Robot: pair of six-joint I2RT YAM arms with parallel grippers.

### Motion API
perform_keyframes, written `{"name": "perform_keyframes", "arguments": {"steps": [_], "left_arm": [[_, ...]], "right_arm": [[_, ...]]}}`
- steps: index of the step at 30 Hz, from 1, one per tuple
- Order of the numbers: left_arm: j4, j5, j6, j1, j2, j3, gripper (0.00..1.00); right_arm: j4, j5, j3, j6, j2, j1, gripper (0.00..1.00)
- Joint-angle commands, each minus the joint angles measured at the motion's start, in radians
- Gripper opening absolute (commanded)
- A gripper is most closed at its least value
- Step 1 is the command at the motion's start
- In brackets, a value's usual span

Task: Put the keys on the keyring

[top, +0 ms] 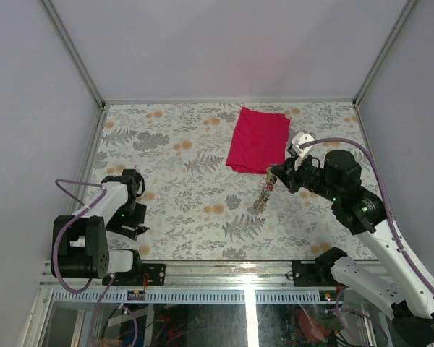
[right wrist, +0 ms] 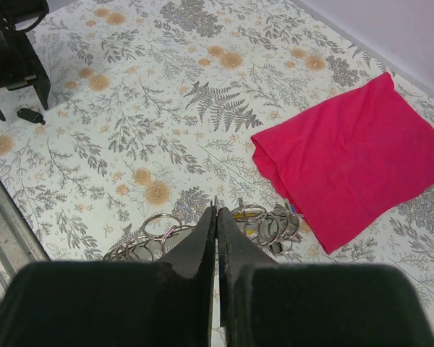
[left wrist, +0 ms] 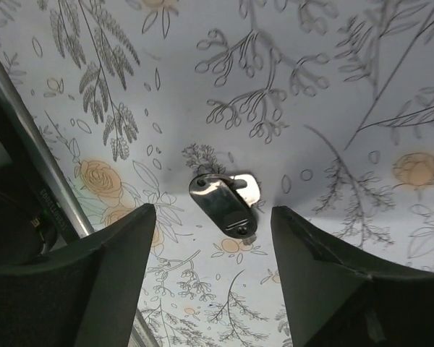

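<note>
Low in the left wrist view, the left gripper (left wrist: 211, 213) stands released over the floral tablecloth (left wrist: 333, 87), its two dark fingers (left wrist: 119, 253) spread apart. A small shiny, dark key (left wrist: 224, 206) lies flat at the centre of the frame, between the fingers and touching neither. At the bottom centre of the right wrist view, the right gripper (right wrist: 217, 213) is clenched, its fingers pressed together into one narrow point. The keyring (right wrist: 159, 225), a loose cluster of grey metal rings, hangs from that point, spreading to either side of it; a ring is nipped between the tips. A red cloth (right wrist: 354, 159) lies folded at the right of that frame, just beside the rings
</note>
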Motion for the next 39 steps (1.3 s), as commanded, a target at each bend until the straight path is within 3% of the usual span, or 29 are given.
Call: {"name": "perform_keyframes", "arguments": {"steps": [1, 10, 15, 20, 26, 32, 39], "left_arm": [[0.02, 0.03, -0.095, -0.06, 0.009, -0.038, 0.64], [0.065, 0.001, -0.148, -0.098, 0.022, -0.096, 0.46], [0.084, -0.029, -0.155, -0.099, 0.01, -0.113, 0.44], [0.156, -0.006, -0.131, -0.099, -0.007, -0.146, 0.26], [0.236, 0.043, -0.099, -0.129, 0.005, -0.14, 0.24], [0.32, 0.061, -0.086, -0.246, 0.026, -0.078, 0.21], [0.43, 0.07, -0.018, -0.434, 0.162, 0.095, 0.18]], "right_arm": [[0.096, 0.001, 0.027, 0.007, 0.002, -0.003, 0.0], [0.087, -0.007, 0.04, 0.004, 0.014, -0.003, 0.0], [0.086, -0.016, 0.043, 0.003, 0.015, -0.003, 0.0], [0.086, -0.019, 0.044, 0.004, 0.014, -0.003, 0.0], [0.089, -0.031, 0.048, 0.008, 0.01, -0.003, 0.0], [0.092, -0.037, 0.049, 0.01, 0.005, -0.003, 0.0], [0.092, -0.022, 0.052, 0.013, -0.004, -0.004, 0.0]]}}
